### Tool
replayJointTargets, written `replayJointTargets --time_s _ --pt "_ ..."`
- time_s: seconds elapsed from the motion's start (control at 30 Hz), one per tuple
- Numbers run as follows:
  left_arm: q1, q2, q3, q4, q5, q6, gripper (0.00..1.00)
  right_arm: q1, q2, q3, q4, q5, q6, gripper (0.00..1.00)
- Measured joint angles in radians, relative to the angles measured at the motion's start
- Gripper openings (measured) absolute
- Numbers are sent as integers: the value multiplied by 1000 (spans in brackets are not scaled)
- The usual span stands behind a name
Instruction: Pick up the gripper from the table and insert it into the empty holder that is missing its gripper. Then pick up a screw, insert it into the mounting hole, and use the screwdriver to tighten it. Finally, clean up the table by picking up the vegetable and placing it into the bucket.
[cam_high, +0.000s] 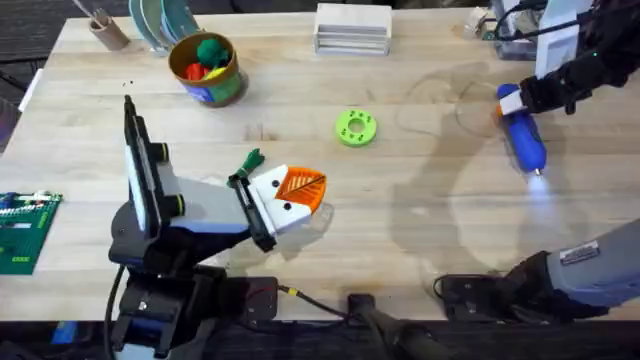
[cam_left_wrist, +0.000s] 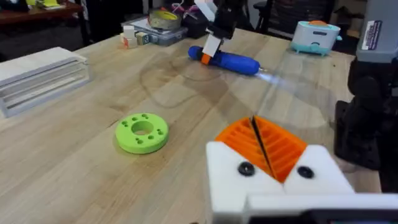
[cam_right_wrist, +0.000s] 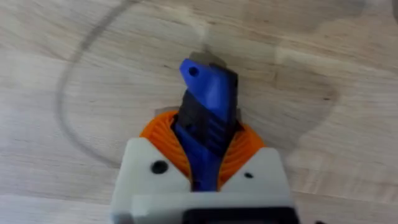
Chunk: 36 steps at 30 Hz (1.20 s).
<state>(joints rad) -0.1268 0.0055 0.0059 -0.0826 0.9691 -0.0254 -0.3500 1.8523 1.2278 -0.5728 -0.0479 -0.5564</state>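
Since the right claw (cam_right_wrist: 208, 140) is pinching the screwdriver (cam_high: 522, 135) near its back end, it could swing loose; left claw (cam_left_wrist: 264, 149) is pressed together.

Screwdriver (cam_high: 522, 135): bright blue, pen-shaped, lying across the far right of the desk (cam_high: 420, 190), its rear end clamped between the orange ribbed pads (cam_right_wrist: 239, 152) of the right tool (cam_high: 510, 100), a glow at its bit end. Bucket (cam_high: 208, 70): short round can, yellow-orange rim, blue-green label, upright at far left, toys inside. Vegetable (cam_high: 250, 160): dark green jagged leaves showing beside the left tool (cam_high: 300, 190), near centre.
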Motion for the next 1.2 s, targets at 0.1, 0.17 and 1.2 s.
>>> replayJointTargets --time_s 0.1,0.17,1.2 --pt "0 0 0 0 0 0 8 0 0 0 -1 0 -2 52" --pt "0 0 0 0 0 0 8 0 0 0 -1 0 -1 23" --pt "0 0 0 0 0 0 8 6 -251 121 -70 -25 13 31"
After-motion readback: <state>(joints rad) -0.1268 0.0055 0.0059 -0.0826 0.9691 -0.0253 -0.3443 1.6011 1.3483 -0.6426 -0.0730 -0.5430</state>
